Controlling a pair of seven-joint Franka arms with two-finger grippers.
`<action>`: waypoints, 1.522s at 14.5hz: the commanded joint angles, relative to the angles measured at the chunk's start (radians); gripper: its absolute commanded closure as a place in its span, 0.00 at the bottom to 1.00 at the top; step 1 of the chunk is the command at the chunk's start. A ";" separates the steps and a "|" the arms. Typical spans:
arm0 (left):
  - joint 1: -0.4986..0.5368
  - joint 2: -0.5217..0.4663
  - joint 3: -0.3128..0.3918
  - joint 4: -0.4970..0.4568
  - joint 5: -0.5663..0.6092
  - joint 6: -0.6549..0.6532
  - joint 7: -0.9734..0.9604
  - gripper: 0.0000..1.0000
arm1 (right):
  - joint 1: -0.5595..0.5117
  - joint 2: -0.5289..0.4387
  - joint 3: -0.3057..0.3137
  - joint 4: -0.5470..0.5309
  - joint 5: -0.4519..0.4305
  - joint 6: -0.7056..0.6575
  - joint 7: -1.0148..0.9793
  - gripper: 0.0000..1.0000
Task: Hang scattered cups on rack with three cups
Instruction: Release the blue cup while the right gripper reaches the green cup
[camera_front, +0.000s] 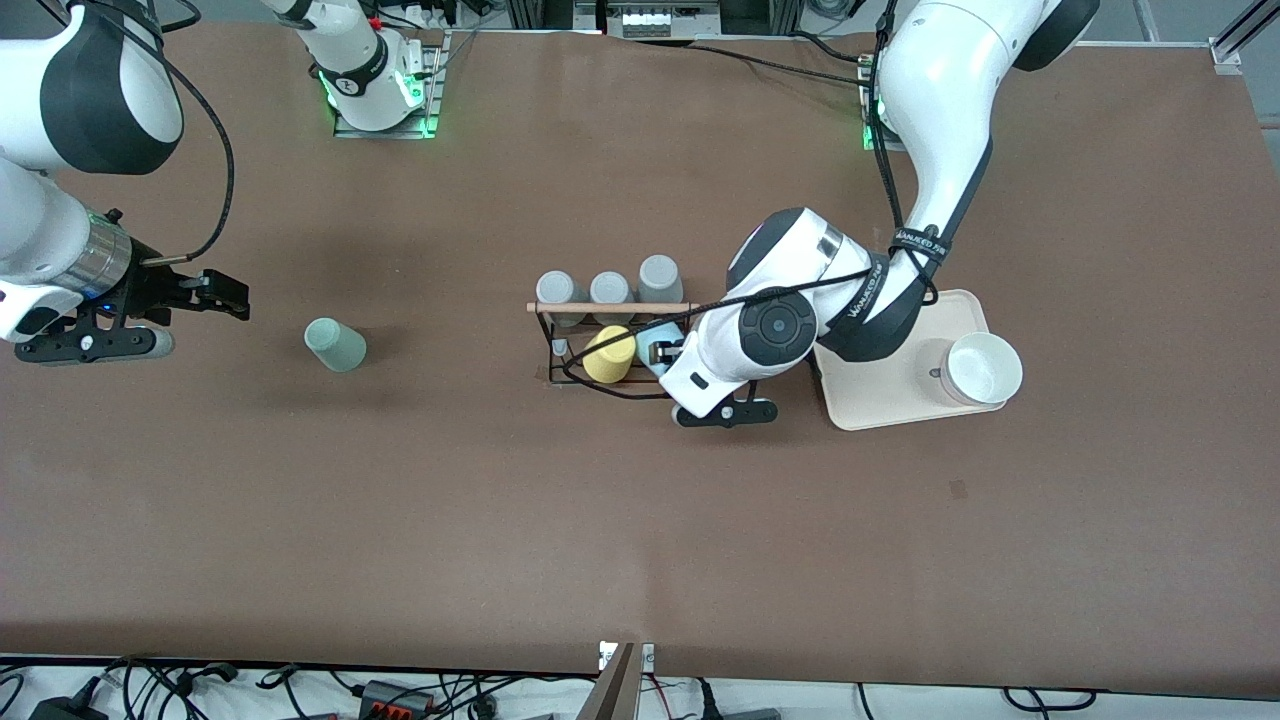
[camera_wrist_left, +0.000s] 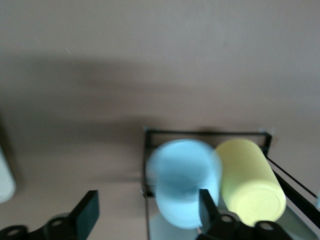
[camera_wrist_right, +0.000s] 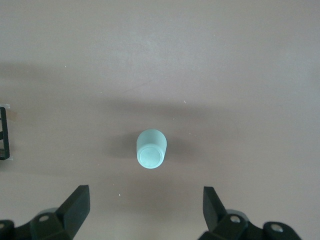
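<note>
The light blue cup (camera_front: 660, 335) (camera_wrist_left: 182, 180) rests on the black wire rack (camera_front: 610, 308) (camera_wrist_left: 200, 133), beside a yellow cup (camera_front: 610, 355) (camera_wrist_left: 247, 180). My left gripper (camera_front: 665, 352) (camera_wrist_left: 147, 210) is at the rack with its fingers spread wide. One finger (camera_wrist_left: 205, 207) lies against the blue cup and the other stands well apart from it. The mint-green cup (camera_front: 335, 344) (camera_wrist_right: 151, 148) stands mouth-down on the table toward the right arm's end. My right gripper (camera_front: 225, 295) (camera_wrist_right: 145, 205) hangs open above the table beside it, holding nothing.
Three grey cups (camera_front: 610, 288) hang along the rack's row farther from the front camera. A cream tray (camera_front: 870, 400) with a white bowl (camera_front: 983, 368) lies beside the rack toward the left arm's end, partly under the left arm.
</note>
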 joint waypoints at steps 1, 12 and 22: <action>0.040 -0.088 0.007 0.001 0.044 -0.026 -0.004 0.00 | -0.006 0.000 0.005 -0.005 -0.009 0.002 0.015 0.00; 0.373 -0.372 0.018 -0.005 0.091 -0.343 0.100 0.00 | -0.006 0.012 0.004 0.003 -0.010 -0.001 0.000 0.00; 0.423 -0.723 0.007 -0.572 0.117 -0.103 0.277 0.00 | 0.046 0.127 0.013 -0.014 -0.007 0.037 0.015 0.00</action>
